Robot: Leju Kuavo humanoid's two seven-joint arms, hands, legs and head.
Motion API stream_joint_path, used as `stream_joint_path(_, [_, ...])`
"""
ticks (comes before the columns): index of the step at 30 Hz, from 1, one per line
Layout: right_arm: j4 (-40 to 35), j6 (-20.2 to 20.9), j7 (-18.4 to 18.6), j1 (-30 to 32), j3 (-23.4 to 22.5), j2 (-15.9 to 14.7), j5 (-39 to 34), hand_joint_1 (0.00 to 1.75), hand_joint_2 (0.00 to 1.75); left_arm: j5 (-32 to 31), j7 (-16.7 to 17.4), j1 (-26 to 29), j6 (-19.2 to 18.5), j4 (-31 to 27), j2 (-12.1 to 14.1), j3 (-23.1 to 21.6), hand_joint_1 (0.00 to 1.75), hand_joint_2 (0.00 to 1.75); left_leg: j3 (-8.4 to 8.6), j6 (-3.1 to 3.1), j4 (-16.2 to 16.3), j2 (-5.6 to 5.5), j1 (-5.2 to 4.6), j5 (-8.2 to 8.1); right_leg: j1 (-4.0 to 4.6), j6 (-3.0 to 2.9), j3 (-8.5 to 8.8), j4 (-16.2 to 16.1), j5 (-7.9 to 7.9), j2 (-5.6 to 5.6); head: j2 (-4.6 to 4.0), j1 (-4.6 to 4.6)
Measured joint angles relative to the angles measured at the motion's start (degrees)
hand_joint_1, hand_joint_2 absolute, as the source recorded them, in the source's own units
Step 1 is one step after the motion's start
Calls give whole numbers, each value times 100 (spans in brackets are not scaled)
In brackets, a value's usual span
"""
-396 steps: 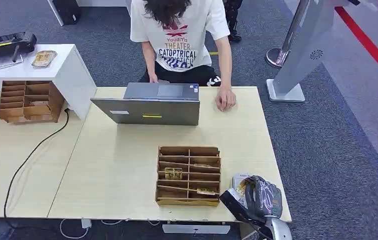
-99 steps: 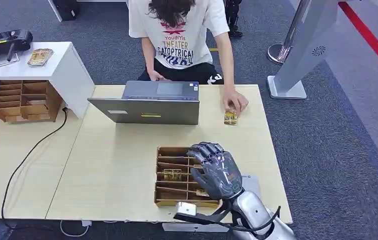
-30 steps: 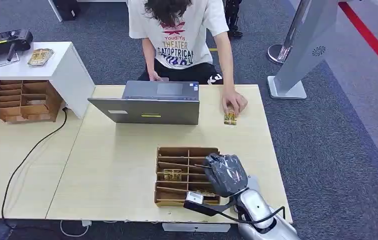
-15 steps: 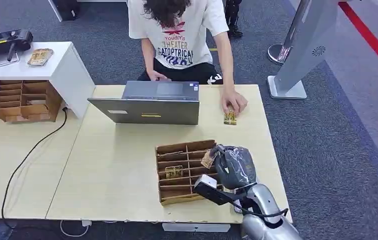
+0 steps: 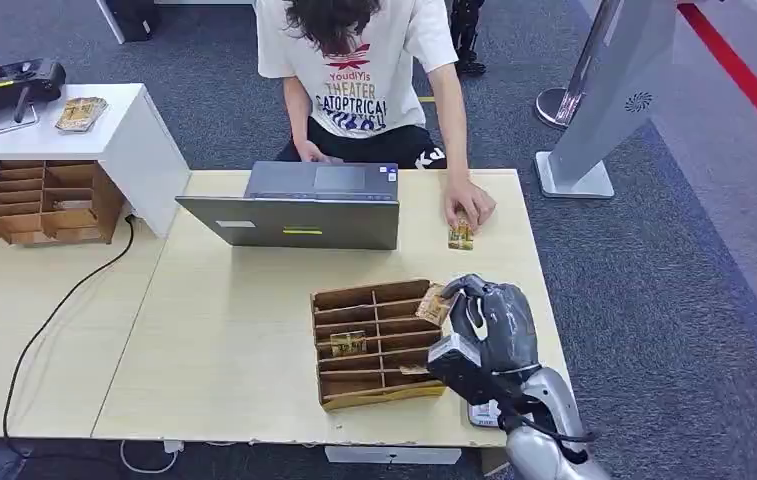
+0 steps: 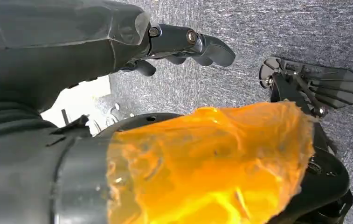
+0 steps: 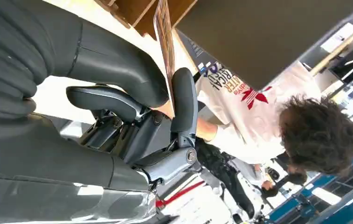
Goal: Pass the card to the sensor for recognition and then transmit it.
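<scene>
My right hand (image 5: 491,325) hangs just right of the wooden divided box (image 5: 374,342) and pinches a small gold-patterned card (image 5: 435,303) between thumb and finger, above the box's right edge. The right wrist view shows the card (image 7: 164,39) edge-on in that pinch of my right hand (image 7: 118,93). More cards lie in the box's slots. A small white and grey device (image 5: 484,413) sits at the table's front edge, partly hidden by my forearm. My left hand (image 6: 118,42) hangs over grey carpet with its fingers loosely extended, holding nothing.
A person sits at the far side behind an open laptop (image 5: 299,212), with one hand (image 5: 469,205) resting on another card (image 5: 461,236). A second wooden box (image 5: 49,203) and a white stand (image 5: 74,135) are at the left. A cable (image 5: 64,305) crosses the table.
My right hand came up out of the box with a card pinched and moved right and farther out. The box has been twisted slightly askew.
</scene>
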Motion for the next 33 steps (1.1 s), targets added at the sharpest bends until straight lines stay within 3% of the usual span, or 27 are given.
stream_joint_path(9, [-172, 212, -208, 135, -166, -2, -677, 175, 175, 2, -26, 1, 0, 0, 0, 20, 0, 0, 0, 0, 0, 1, 0, 0, 0, 0, 0, 0, 0, 0, 0, -2])
stream_joint_path(25, [-205, 264, -232, 111, -201, 0, -706, 175, 175, -35, -26, 1, 9, 0, 0, 20, 0, 0, -1, 0, 0, 0, 0, 0, 0, 0, 1, 0, 0, 0, 0, 0])
stream_joint_path(33, [-100, 461, -267, -348, -192, 68, -1237, 175, 175, -221, 33, -7, 31, 0, -4, 11, 0, 0, 0, 0, 0, 1, 0, 1, 0, -1, 1, 1, 1, 0, 0, 0])
